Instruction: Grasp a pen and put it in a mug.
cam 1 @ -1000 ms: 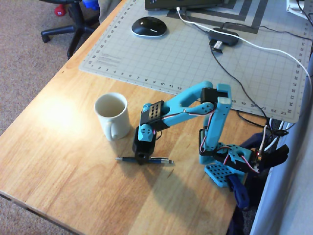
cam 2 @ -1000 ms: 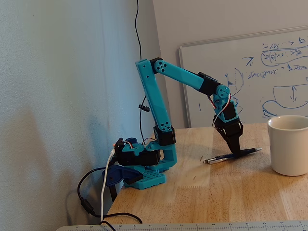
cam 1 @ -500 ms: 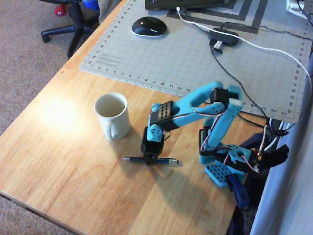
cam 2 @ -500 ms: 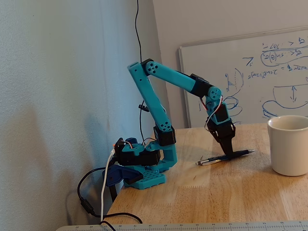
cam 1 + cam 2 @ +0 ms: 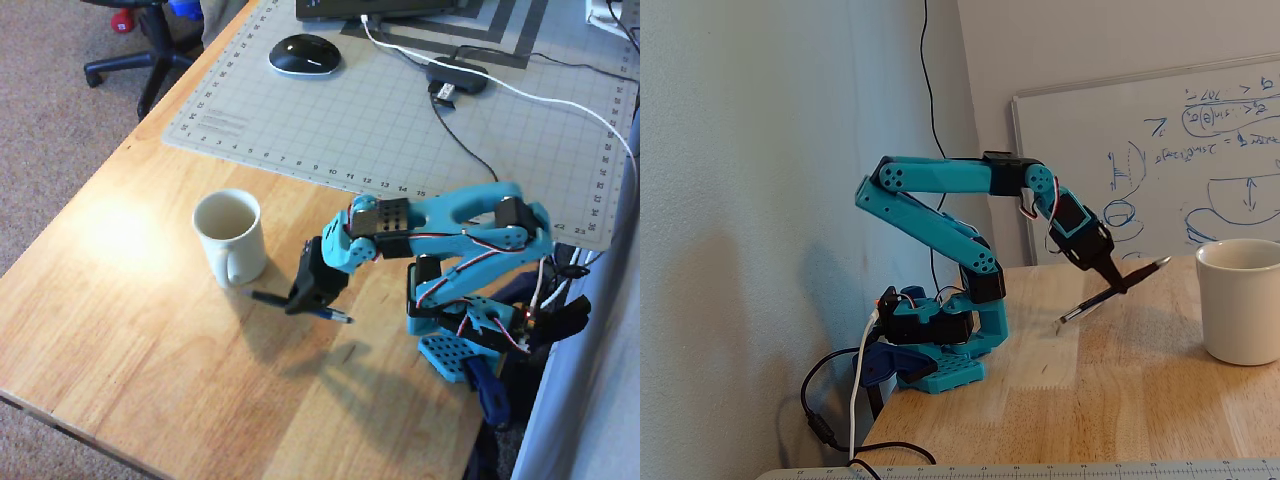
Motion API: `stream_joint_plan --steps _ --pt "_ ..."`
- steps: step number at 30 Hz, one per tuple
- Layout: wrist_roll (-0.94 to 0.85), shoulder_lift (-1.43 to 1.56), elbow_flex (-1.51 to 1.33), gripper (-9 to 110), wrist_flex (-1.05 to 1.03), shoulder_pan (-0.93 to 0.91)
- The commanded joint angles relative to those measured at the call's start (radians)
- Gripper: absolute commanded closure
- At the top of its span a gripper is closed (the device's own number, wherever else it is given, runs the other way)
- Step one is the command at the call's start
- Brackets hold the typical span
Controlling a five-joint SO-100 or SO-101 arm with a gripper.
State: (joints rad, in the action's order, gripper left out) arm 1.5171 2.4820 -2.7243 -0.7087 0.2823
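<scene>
The dark pen (image 5: 333, 316) is held in my gripper (image 5: 303, 298), lifted off the wooden table and tilted, as the fixed view shows (image 5: 1095, 303). My gripper (image 5: 1120, 280) is shut on the pen near its middle. The cream-white mug (image 5: 231, 236) stands upright on the table just left of the gripper in the overhead view, handle toward the bottom of the picture. In the fixed view the mug (image 5: 1240, 300) stands at the right edge, a short gap from the pen's raised end.
A grey cutting mat (image 5: 400, 120) covers the far part of the table, with a black mouse (image 5: 304, 54), a USB hub (image 5: 457, 78) and cables on it. The arm's base (image 5: 470, 340) sits at the right table edge. A whiteboard (image 5: 1160, 150) leans behind.
</scene>
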Motion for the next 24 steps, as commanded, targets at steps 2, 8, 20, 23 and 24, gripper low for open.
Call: stream_joint_plan --steps 2,8,20,23,24 --pt "-0.011 0.109 0.014 101 0.207 -0.035" --pt "-0.011 0.12 0.014 101 0.529 -0.043" --pt "-0.009 0.087 0.012 101 0.974 -0.233" --pt "-0.009 0.049 0.014 101 1.042 -0.296" --pt "-0.009 0.038 0.014 101 1.065 -0.311"
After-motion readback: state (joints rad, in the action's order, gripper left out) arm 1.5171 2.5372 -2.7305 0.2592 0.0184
